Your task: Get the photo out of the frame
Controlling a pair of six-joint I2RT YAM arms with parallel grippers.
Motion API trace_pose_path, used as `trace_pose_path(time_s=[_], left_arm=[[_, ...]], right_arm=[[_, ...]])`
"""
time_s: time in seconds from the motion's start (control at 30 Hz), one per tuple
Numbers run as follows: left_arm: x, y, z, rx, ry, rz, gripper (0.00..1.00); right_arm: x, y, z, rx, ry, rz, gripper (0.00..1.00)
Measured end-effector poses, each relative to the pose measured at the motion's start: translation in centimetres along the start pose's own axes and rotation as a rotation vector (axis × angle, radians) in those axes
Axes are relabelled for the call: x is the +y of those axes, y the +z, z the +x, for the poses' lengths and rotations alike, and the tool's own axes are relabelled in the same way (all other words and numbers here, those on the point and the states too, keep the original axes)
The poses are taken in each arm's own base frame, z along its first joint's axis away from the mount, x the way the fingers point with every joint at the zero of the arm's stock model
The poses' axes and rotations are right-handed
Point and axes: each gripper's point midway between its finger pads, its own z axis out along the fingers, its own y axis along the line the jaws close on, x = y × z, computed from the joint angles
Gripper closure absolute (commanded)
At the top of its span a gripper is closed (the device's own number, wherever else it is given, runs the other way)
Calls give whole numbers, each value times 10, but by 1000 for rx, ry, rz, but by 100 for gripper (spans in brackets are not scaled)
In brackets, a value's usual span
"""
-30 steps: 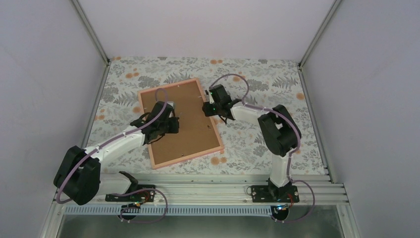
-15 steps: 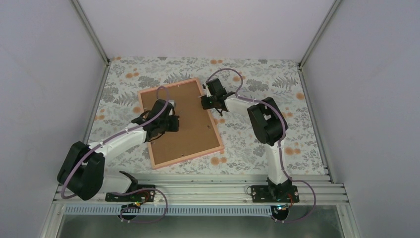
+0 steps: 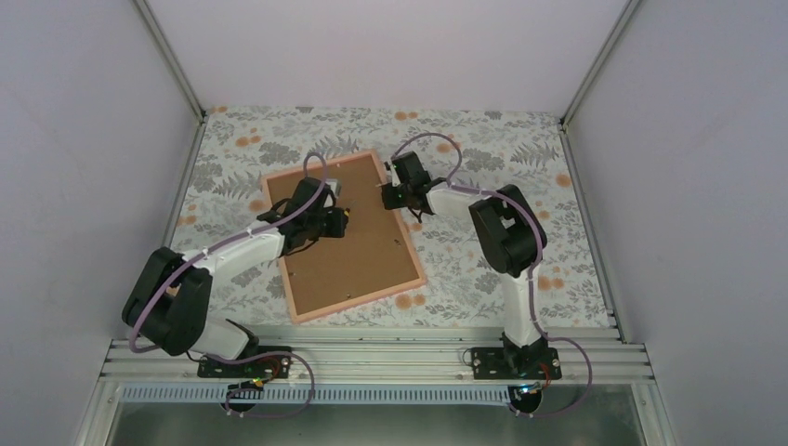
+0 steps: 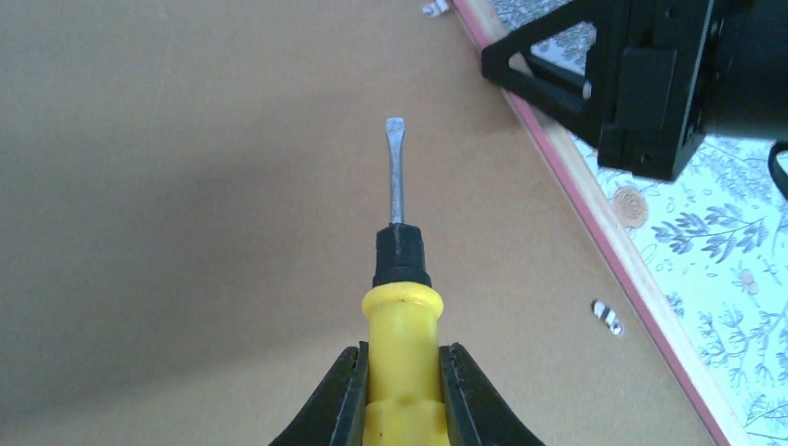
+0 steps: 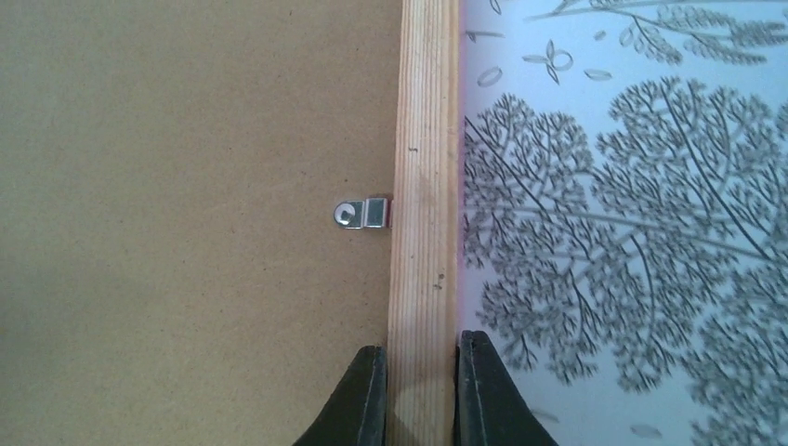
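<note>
The frame [image 3: 361, 297] lies face down on the patterned table, its brown backing board [image 3: 367, 255] facing up. The photo is hidden beneath that board. My left gripper [image 4: 401, 358] is shut on the yellow handle of a flat-blade screwdriver [image 4: 400, 307], whose tip [image 4: 395, 125] hovers over the backing board [image 4: 186, 186], pointing toward the right rail. My right gripper [image 5: 421, 358] is shut on the frame's pale wooden right rail [image 5: 426, 186], one finger on the board side and one on the outer side. In the top view it [image 3: 388, 195] is near the frame's far right corner.
A small metal retaining clip [image 5: 364, 214] lies over the board edge just ahead of my right fingers. Another clip [image 4: 609, 317] sits farther down the same rail. The floral tablecloth [image 5: 632, 232] surrounds the frame, and grey walls enclose three sides.
My right gripper moved onto the frame's right rail and closed on it. My left arm carried the screwdriver a little up and right over the backing board.
</note>
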Motion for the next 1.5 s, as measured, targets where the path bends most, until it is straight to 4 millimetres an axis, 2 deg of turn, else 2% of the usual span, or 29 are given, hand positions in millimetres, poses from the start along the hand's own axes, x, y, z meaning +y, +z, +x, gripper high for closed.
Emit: trace_pose_path(time_s=[0.4, 0.9, 1.2, 1.5], left_arm=[[-24, 37, -6, 33, -1, 122, 98], [-37, 74, -16, 55, -3, 177, 98], [-37, 86, -12, 68, -5, 183, 98], [-39, 93, -17, 55, -6, 195, 98]], right_arm=[[-5, -21, 25, 11, 30, -20, 96], [-4, -22, 27, -7, 48, -44, 96], [-4, -22, 27, -8, 48, -45, 96], [-4, -21, 27, -10, 48, -49, 96]])
